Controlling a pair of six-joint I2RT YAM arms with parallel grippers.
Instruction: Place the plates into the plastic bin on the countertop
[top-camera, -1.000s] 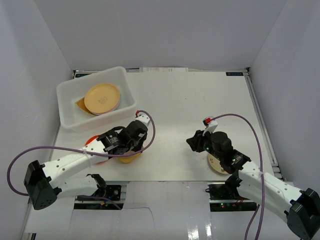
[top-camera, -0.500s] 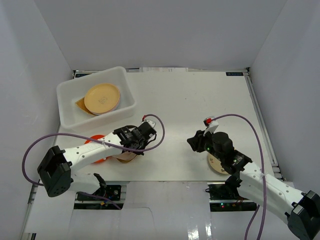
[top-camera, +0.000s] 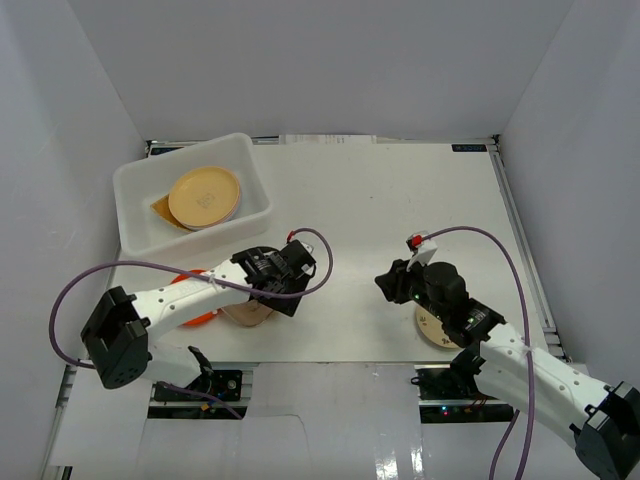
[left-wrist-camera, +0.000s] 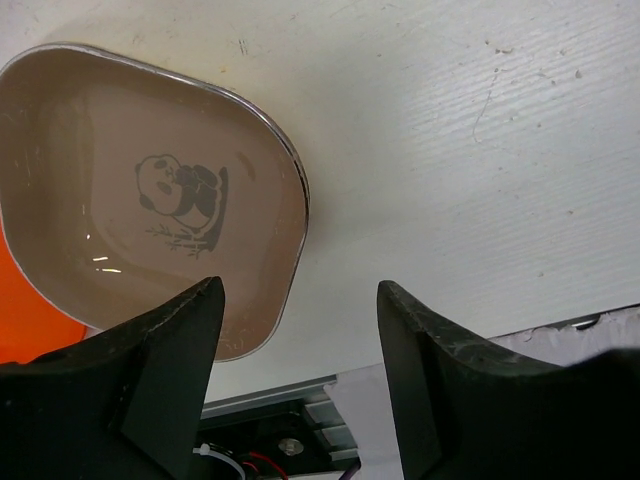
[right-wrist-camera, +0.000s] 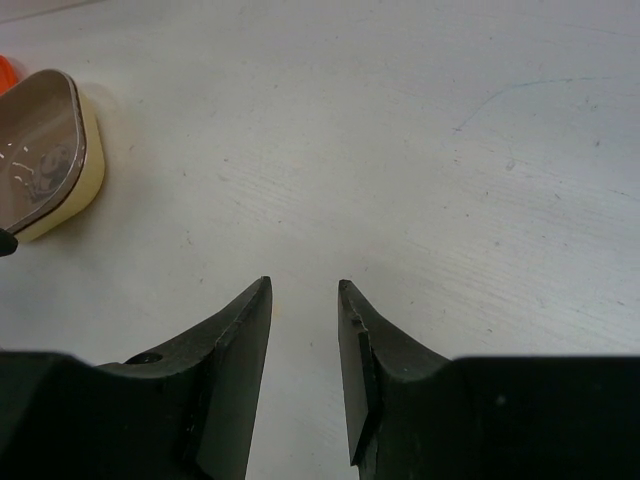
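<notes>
A brown rounded-square plate (left-wrist-camera: 150, 200) with a panda print lies on the countertop (top-camera: 350, 200) near its front edge, overlapping an orange plate (left-wrist-camera: 20, 325). My left gripper (left-wrist-camera: 300, 300) hovers open just right of the brown plate, with nothing between its fingers. From above, the left gripper (top-camera: 272, 292) sits over that plate (top-camera: 243, 312). The plastic bin (top-camera: 135, 190) at the back left holds a round yellow plate (top-camera: 205, 196) on top of a brown one (top-camera: 160, 208). My right gripper (right-wrist-camera: 303, 290) is open and empty above bare countertop. A round cream plate (top-camera: 435, 330) lies partly under the right arm.
White walls enclose the countertop on three sides. The dark front rail (left-wrist-camera: 270, 425) shows at the bottom of the left wrist view. In the right wrist view the brown plate (right-wrist-camera: 45, 150) shows cream sides at the far left.
My left gripper has gone from shut to wide open, and the left arm has turned its wrist and come down by the brown plate. The right arm has barely moved.
</notes>
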